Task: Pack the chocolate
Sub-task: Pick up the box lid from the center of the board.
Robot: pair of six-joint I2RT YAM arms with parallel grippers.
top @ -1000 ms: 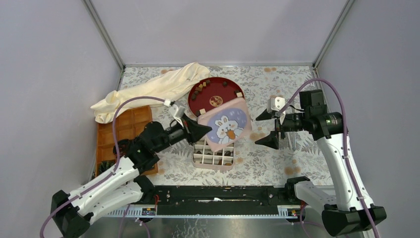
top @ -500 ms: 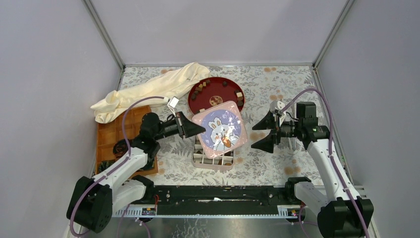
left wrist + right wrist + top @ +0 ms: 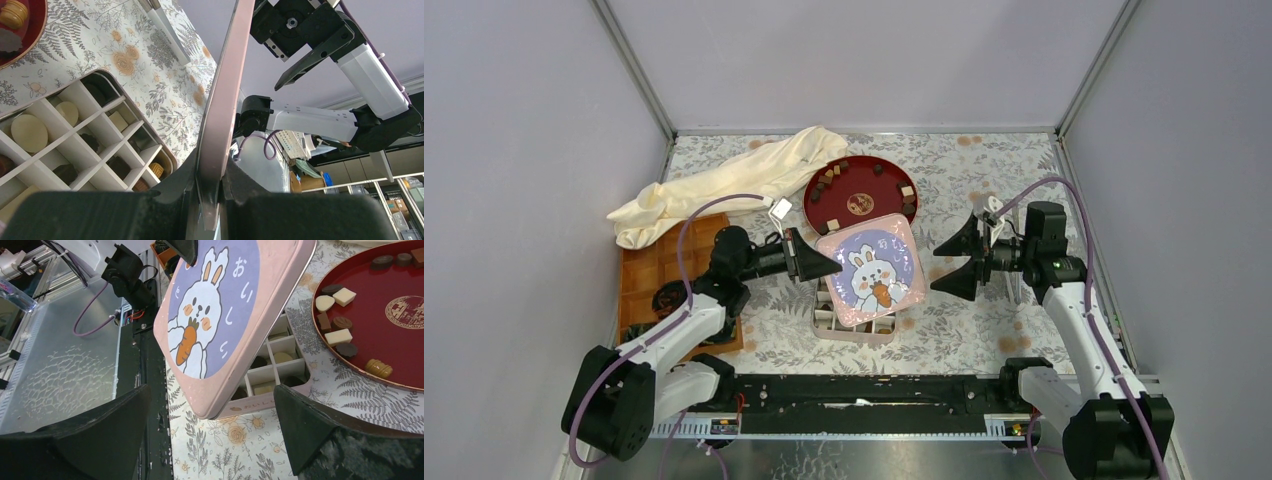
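Note:
My left gripper (image 3: 824, 263) is shut on the left edge of a pink lid (image 3: 869, 270) with a rabbit picture. The lid hangs slightly tilted over the pink divided box (image 3: 854, 325), hiding most of it. In the left wrist view the lid's rim (image 3: 225, 90) is pinched between my jaws (image 3: 212, 170), and chocolate pieces (image 3: 29, 132) sit in the box cells. More chocolate (image 3: 827, 180) lies on the red round plate (image 3: 886, 185). My right gripper (image 3: 954, 265) is open just right of the lid, touching nothing; its view shows the lid's corner (image 3: 220, 315) above the box wall (image 3: 260, 402).
A cream cloth (image 3: 734, 180) lies at the back left. A brown waffle-patterned tray (image 3: 669, 250) with dark coiled items (image 3: 667, 298) sits along the left wall. A slim metal tool (image 3: 1014, 285) lies by the right arm. The black rail (image 3: 864, 395) runs along the front.
The left arm has swung the lid from a steep tilt to nearly level over the box. The right gripper has come lower, still open.

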